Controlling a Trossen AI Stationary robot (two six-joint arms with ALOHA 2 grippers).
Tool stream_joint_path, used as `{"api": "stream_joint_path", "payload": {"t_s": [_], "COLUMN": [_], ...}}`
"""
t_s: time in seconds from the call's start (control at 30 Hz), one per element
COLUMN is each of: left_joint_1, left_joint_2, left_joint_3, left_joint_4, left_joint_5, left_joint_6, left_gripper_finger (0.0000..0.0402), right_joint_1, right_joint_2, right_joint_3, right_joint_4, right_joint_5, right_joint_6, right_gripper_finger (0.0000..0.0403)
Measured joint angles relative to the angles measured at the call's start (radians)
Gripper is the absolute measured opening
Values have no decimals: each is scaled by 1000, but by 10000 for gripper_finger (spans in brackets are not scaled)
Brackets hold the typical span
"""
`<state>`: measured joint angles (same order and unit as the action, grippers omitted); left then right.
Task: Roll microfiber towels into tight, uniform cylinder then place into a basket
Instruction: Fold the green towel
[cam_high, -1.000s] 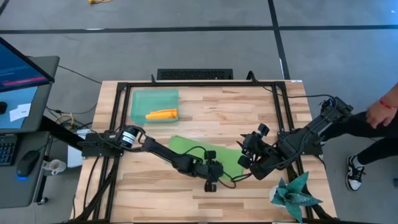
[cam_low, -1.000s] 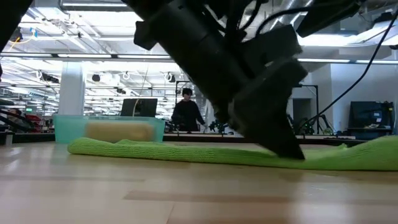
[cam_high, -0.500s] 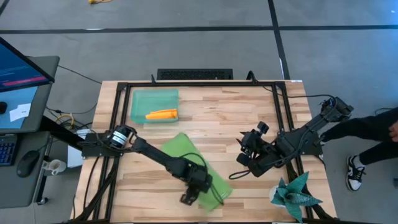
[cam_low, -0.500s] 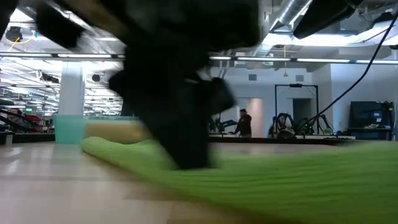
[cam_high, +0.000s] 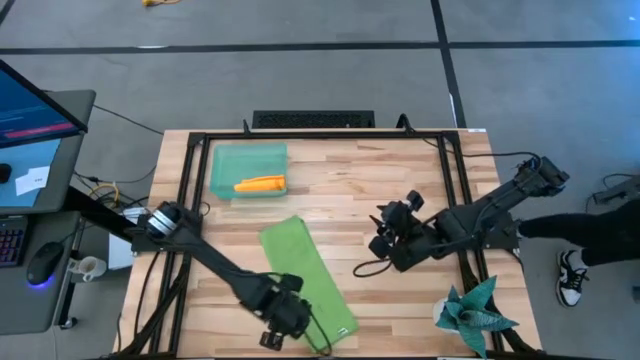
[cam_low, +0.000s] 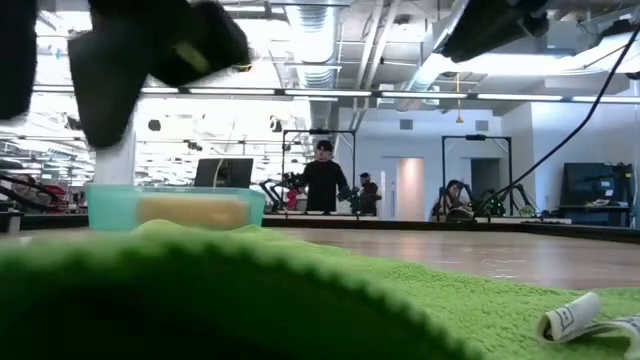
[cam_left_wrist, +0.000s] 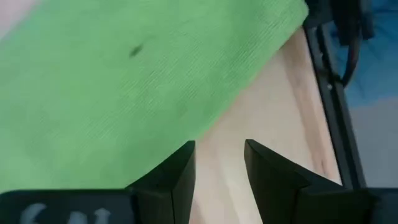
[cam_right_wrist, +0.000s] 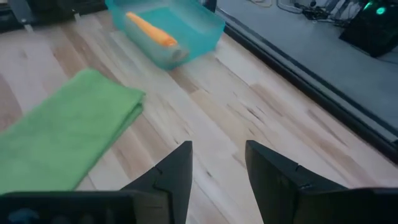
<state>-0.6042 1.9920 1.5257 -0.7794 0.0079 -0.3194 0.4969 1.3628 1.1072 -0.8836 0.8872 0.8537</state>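
- Across the table's (cam_high: 420, 185) 12 to 3 o'clock stretch, bare wood lies open.
- Green towel (cam_high: 305, 277) lies folded toward 6 o'clock.
- Basket (cam_high: 228, 160) at 10 o'clock holds the rolled orange towel (cam_high: 260, 183).
- Left gripper (cam_high: 283, 333), empty, fingers parted, at the green towel's 6 o'clock edge.
- Right gripper (cam_high: 383, 232), parted, empty, at 3 o'clock.

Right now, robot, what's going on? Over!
Left gripper open at green towel's near end. Right gripper open, empty, mid-table. Orange towel rolled inside basket. Nothing blocking.
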Motion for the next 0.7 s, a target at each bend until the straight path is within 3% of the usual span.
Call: {"api": "stream_joint_path", "payload": {"t_s": [0.17, 0.37, 0.47, 0.7], "left_joint_1": [-71, -129, -134, -112], "left_joint_2": [-111, -183, -184, -182], "left_joint_3": [-5, -49, -95, -298], "left_joint_4": [-85, -190, -244, -168], "left_joint_5": [-221, -475, -527, -517], "left_joint_6": [-74, -225, -371, -526], "left_gripper_finger": [129, 129, 129, 129], "right_joint_1": [-53, -150, -196, -272], "right_joint_2": [47, 168, 214, 311], "right_joint_3": [0, -3, 0, 0], "right_joint_4": [104, 304, 441, 660], "right_joint_5": [-76, -235, -374, -661], "right_joint_6": [-116, -378, -487, -599], "right_gripper_finger": [165, 143, 128, 78]}}
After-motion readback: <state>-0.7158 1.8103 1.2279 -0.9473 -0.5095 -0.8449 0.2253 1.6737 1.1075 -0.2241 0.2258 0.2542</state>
